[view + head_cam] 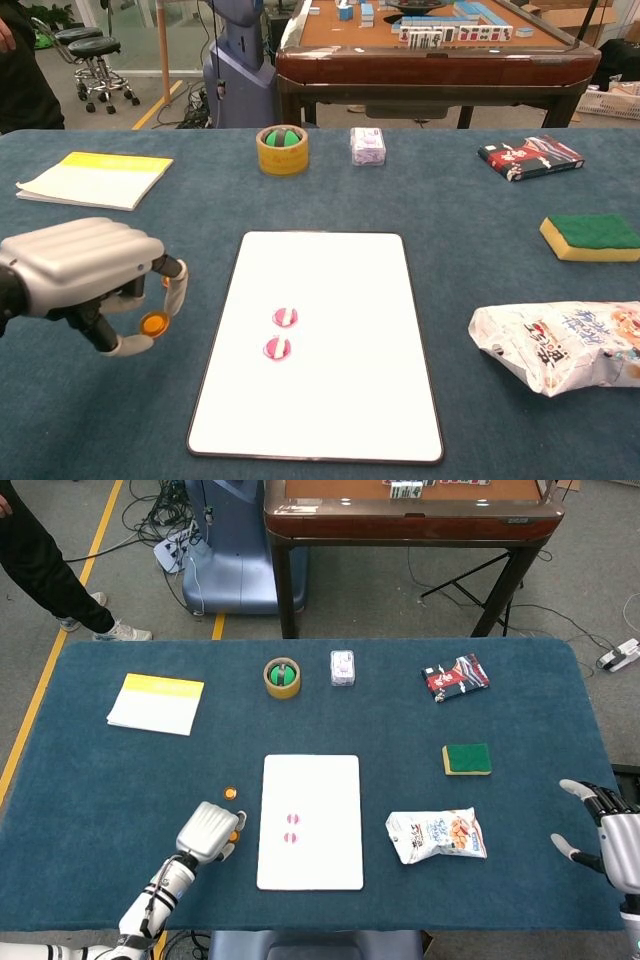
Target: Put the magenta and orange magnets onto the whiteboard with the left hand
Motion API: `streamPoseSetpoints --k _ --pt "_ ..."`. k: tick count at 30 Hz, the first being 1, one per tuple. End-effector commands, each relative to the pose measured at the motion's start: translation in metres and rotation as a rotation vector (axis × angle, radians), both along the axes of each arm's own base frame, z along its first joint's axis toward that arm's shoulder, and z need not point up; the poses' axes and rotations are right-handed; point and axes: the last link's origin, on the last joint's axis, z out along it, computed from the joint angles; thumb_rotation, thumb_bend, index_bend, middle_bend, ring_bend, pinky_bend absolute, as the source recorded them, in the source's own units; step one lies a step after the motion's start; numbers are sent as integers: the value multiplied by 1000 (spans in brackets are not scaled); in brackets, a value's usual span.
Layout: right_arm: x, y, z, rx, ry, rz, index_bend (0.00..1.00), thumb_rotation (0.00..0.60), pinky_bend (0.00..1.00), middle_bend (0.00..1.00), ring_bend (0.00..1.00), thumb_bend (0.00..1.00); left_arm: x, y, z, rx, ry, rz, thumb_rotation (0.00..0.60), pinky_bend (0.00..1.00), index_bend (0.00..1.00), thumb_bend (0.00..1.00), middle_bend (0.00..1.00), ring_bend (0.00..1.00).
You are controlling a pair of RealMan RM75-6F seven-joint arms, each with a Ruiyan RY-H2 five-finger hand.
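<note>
My left hand (208, 832) (85, 275) pinches an orange magnet (153, 323) (235, 835) between thumb and a finger, lifted off the cloth just left of the whiteboard (310, 780) (320, 270). A second orange magnet (230, 793) lies on the table beyond the hand; the chest view hides it behind the hand. Two magenta magnets (291, 819) (291, 837) sit on the whiteboard's lower middle, also seen in the chest view (285, 317) (277, 348). My right hand (603, 830) hovers above the table's right edge, fingers spread, holding nothing.
A yellow notepad (156, 703) lies at far left. A tape roll (282, 677), a small box (342, 667) and a red packet (455, 676) line the far side. A green sponge (467, 759) and a snack bag (436, 835) lie right of the whiteboard.
</note>
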Motion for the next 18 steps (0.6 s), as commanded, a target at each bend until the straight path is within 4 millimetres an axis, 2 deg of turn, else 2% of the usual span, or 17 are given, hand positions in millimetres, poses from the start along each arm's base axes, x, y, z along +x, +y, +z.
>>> streamPoseSetpoints --k 1,9,18 --pt "0 2 2 -5 -4 6 262 600 423 315 305 56 21 8 1 7 -25 -31 600 1000 637 309 1000 1000" --pt "1 8 7 -23 -19 26 262 600 423 315 305 56 63 32 -1 4 -81 -84 600 1000 637 309 1000 1000" --pt "-1 14 14 -46 -41 39 262 600 423 318 305 57 86 52 -17 19 -83 -122 600 1000 636 309 1000 1000"
